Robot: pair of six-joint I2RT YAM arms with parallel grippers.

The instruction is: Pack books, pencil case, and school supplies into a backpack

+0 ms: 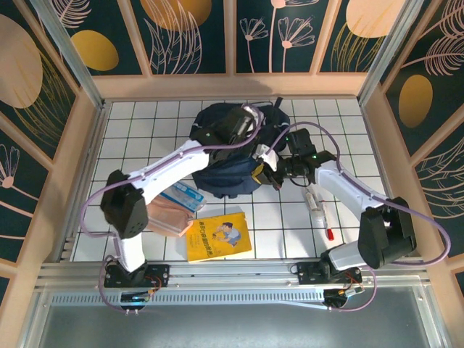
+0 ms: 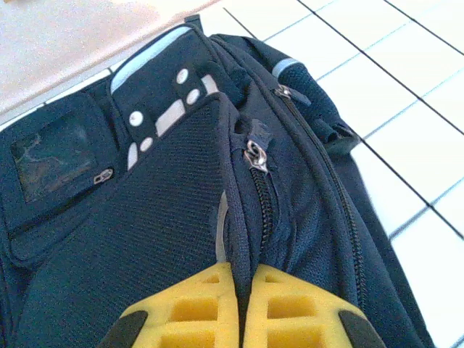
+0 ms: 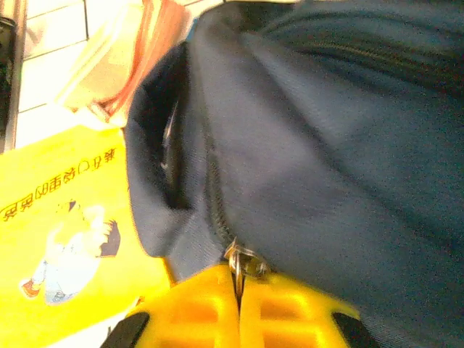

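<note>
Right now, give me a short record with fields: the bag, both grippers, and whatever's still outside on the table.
backpack: on the table, far middle
left gripper: shut on backpack fabric beside a zipper
right gripper: shut on a zipper pull
yellow book: flat, nearer than the backpack, unpacked
peach pouch: left of the book
white tube, red pen: right of the book, unpacked
</note>
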